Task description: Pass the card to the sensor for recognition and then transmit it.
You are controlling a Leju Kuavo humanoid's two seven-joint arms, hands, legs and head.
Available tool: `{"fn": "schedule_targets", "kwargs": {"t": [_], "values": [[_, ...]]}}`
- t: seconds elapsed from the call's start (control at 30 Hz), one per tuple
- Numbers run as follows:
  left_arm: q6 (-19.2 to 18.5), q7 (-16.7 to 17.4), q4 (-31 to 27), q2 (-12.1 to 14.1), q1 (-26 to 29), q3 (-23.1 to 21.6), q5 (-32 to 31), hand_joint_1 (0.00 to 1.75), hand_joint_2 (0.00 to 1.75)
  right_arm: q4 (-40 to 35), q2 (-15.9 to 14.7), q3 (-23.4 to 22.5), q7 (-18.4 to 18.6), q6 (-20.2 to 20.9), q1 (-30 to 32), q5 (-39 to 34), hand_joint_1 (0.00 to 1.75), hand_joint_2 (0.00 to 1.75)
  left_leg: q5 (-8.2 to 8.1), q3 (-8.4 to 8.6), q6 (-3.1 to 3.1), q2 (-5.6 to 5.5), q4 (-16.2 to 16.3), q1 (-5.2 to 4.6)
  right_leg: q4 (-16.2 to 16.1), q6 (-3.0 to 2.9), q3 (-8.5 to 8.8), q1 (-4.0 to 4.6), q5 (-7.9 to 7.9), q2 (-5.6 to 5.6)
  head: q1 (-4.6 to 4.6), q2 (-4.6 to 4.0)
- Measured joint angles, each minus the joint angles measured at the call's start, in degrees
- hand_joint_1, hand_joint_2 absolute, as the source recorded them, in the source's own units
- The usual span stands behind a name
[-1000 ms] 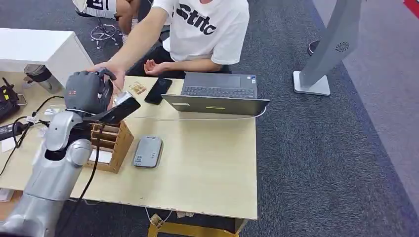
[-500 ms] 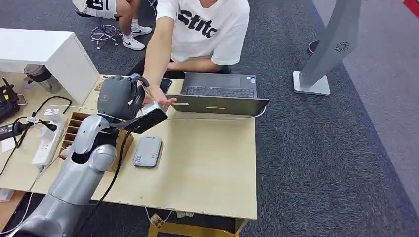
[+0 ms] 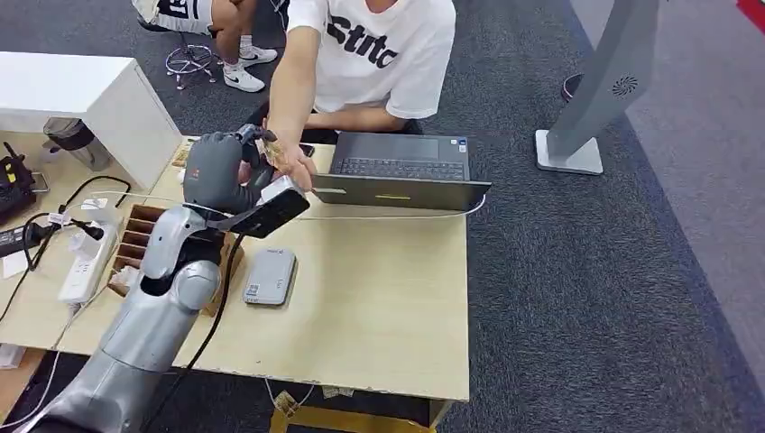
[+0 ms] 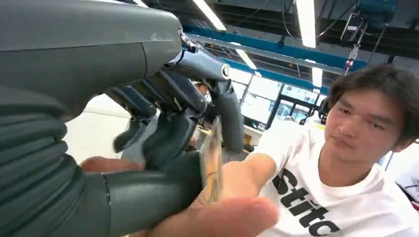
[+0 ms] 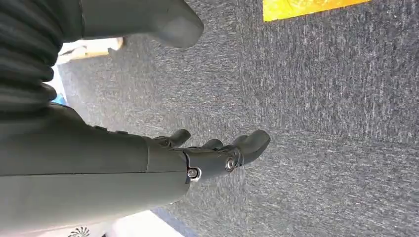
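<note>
Tan card [image 4: 212, 163], thin, light, prob. slippery, is pinched edge-on by left hand [image 3: 221, 171] at table's [image 3: 388, 307] 11 o'clock, touching person's hand [image 3: 290, 164]; best gripped by edges. Right hand [image 5: 212, 153] hangs loose, nothing held.

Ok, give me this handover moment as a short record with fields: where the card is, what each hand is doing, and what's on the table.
card: edge-on between the left hand's thumb and fingers, with the person's fingers on it too
left hand: raised above the table's far side, meeting the person's hand
right hand: holds nothing, fingers loosely apart, over grey carpet
sensor: flat grey pad on the table, nothing on it
also on table: laptop, wooden box
</note>
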Motion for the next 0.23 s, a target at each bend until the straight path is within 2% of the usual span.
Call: {"fn": "schedule_targets", "kwargs": {"t": [0.23], "values": [[3.00,-0.33,0.52,-0.55,0.34,0.00,1.12,0.00,1.75,0.02,0.00,0.20,-0.15,0.00,0.00,0.04,0.00,1.75,0.00,-0.01,0.00,-0.01,0.00,0.00,0.00,0.00,0.02,0.00,0.00,-0.01,0.00,0.00]]}}
